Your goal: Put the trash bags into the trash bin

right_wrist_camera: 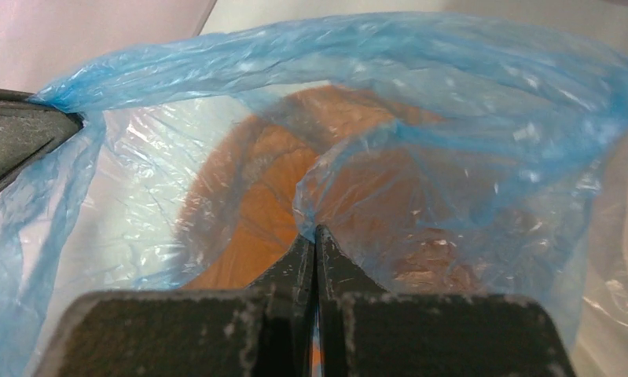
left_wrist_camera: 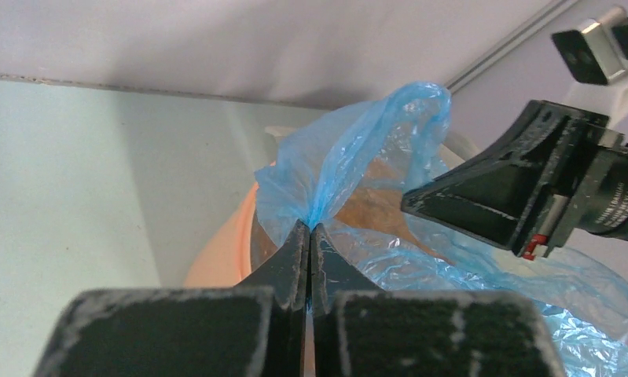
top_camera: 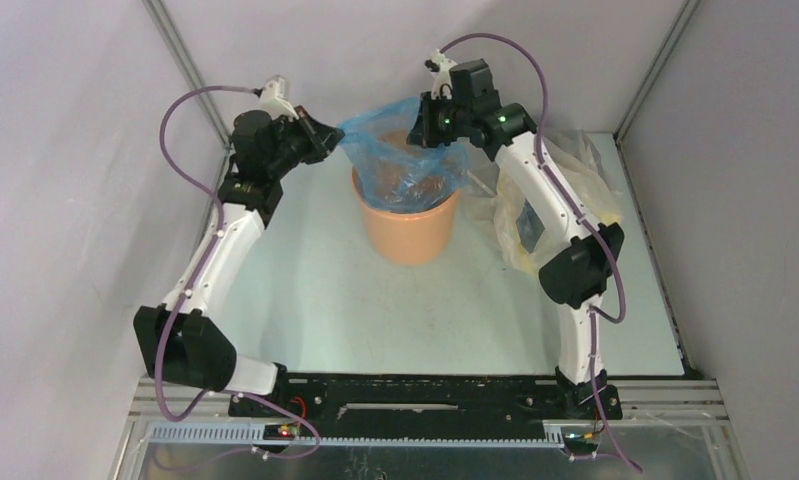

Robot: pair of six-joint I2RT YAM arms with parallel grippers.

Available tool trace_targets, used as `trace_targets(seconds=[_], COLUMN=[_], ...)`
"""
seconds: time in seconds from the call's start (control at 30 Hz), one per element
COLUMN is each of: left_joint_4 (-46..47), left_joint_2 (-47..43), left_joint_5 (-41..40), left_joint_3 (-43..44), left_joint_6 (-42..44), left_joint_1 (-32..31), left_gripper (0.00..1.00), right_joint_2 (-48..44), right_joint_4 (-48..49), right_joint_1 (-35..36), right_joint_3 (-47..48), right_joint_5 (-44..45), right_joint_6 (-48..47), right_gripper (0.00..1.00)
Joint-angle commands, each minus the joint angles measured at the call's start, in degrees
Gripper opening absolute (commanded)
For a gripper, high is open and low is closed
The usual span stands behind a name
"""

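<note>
A light-blue trash bag hangs open over the orange-tan trash bin, its lower part inside the bin's mouth. My left gripper is shut on the bag's left rim. My right gripper is shut on the bag's right rim. In the left wrist view the left gripper pinches the blue film above the bin. In the right wrist view the right gripper pinches the film, and the bin's inside shows through the open bag.
A larger yellowish-clear plastic bag lies on the table right of the bin, partly under my right arm. Grey walls and metal frame posts stand close behind the bin. The black mounting rail runs along the near edge.
</note>
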Motion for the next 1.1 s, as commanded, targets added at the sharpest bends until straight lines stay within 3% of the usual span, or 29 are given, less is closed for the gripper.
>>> trace_targets(seconds=[0.0,0.47,0.77,1.07], left_joint_4=[3.6,0.8,3.6,-3.5], left_joint_2=[-3.4,-2.7,0.5,5.3], left_joint_5=[-0.3,-2.6,-0.1,-8.6], left_joint_3=[-0.7,-3.8,-6.8,1.7], left_joint_6=[3.1,5.8,5.2,11.5], left_joint_1=[-1.2,-1.4,-4.3,-8.5], left_gripper=[0.00,0.00,0.00,0.00], right_joint_2=[1.7,7.0,-1.0,-3.0], right_joint_4=[0.6,6.1,12.4,6.7], right_joint_1=[4.1,4.9,1.4,1.6], right_joint_3=[3.0,-1.7,-19.0,-12.4], right_joint_5=[-2.9,-6.0,-2.2,3.1], right_joint_6=[-1.5,1.7,-2.0,-5.9], right_gripper=[0.00,0.00,0.00,0.00])
